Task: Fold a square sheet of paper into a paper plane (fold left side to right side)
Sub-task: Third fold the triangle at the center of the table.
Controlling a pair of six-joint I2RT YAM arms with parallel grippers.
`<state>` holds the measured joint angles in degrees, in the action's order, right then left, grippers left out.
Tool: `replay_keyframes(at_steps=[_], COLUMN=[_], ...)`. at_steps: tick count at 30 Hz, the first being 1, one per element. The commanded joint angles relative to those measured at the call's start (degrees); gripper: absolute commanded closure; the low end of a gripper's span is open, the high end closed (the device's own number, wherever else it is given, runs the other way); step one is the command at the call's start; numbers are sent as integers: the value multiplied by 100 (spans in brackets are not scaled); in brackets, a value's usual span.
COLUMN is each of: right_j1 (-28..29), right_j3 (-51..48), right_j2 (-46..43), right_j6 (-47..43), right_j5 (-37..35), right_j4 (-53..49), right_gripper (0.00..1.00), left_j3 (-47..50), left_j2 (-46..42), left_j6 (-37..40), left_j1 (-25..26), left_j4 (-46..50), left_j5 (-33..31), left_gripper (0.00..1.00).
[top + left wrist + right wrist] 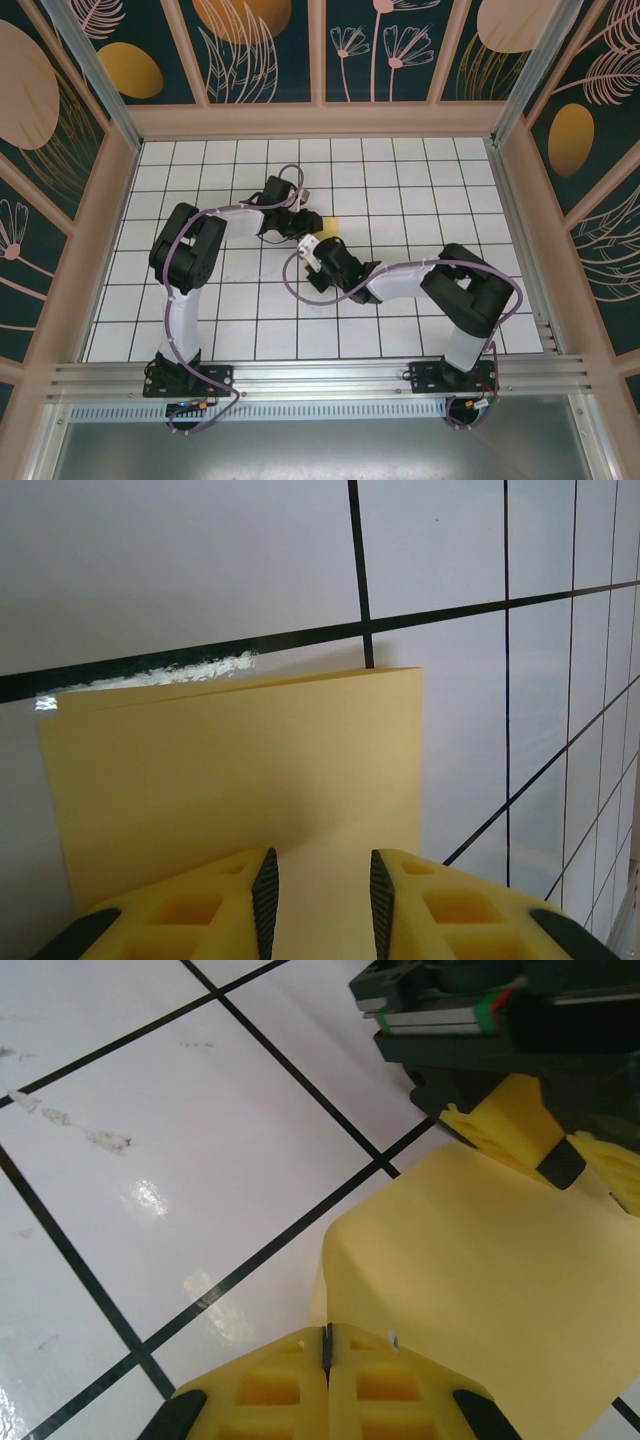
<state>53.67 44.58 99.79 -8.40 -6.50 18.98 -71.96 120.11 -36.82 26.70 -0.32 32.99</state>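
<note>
No writing, label, brand, number or sign can be read anywhere: the thin yellow sheet of paper [240, 770] is plain, the white grid-tiled counter [300, 340] carries only black lines, and the dark floral wall panels [350, 50] bear only drawn flowers, leaves and ovals.

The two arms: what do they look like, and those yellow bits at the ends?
The left arm and right arm each have black joints, white links and a lilac cable alongside. The left tool and right tool have yellow fingers with moulded pockets and black pads.
</note>
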Motion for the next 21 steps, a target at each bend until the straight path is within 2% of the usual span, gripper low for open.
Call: replay_keyframes(at_steps=[1, 7, 14, 21], right_j1=[-244, -772, -1248, -1544], right_j3=[234, 245, 159, 186], right_j2=[-153, -104, -93, 29], right_j6=[263, 691, 1126, 1314], right_j5=[536, 1419, 2131, 2415], right_j4=[-331, -457, -325, -402], right_gripper=[100, 100, 100, 100], left_j3=[16, 16, 29, 42], left_j2=[271, 278, 283, 302], left_j6=[171, 157, 138, 113], left_j1=[59, 81, 90, 106], left_j4=[304, 313, 313, 287], left_j5=[-142, -164, -182, -180], left_gripper=[67, 68, 69, 69])
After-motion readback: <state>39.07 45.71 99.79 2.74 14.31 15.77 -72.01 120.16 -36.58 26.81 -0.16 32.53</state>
